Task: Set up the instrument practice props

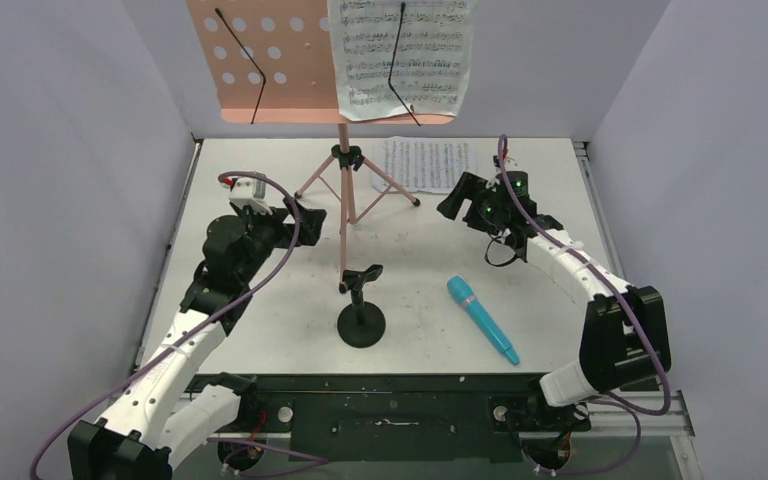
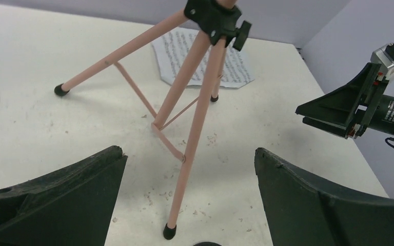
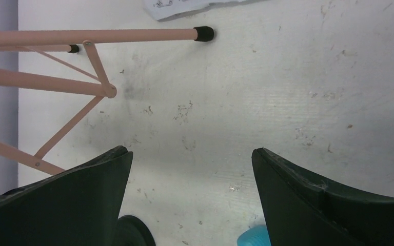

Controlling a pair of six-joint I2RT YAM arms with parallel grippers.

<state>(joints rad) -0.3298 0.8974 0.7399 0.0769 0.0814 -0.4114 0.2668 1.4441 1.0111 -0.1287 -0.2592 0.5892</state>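
The pink perforated music stand (image 1: 270, 60) stands at the back on its tripod (image 1: 343, 200). One sheet-music page (image 1: 400, 55) rests on its desk, and another page (image 1: 425, 165) lies flat behind the legs. The black round-based mic stand (image 1: 361, 318) is upright in the middle, with the teal microphone (image 1: 482, 318) lying to its right. My left gripper (image 1: 305, 218) is open, left of the tripod, with the near leg (image 2: 195, 118) ahead of it. My right gripper (image 1: 457, 205) is open and empty, right of the tripod, above bare table. The microphone's tip (image 3: 254, 237) shows below it.
White walls close in the table (image 1: 260, 330) on three sides. A black rail (image 1: 390, 415) with the arm bases runs along the near edge. The right gripper (image 2: 338, 110) shows in the left wrist view, across the tripod. The mic stand base (image 3: 133, 233) sits near the right gripper's left finger.
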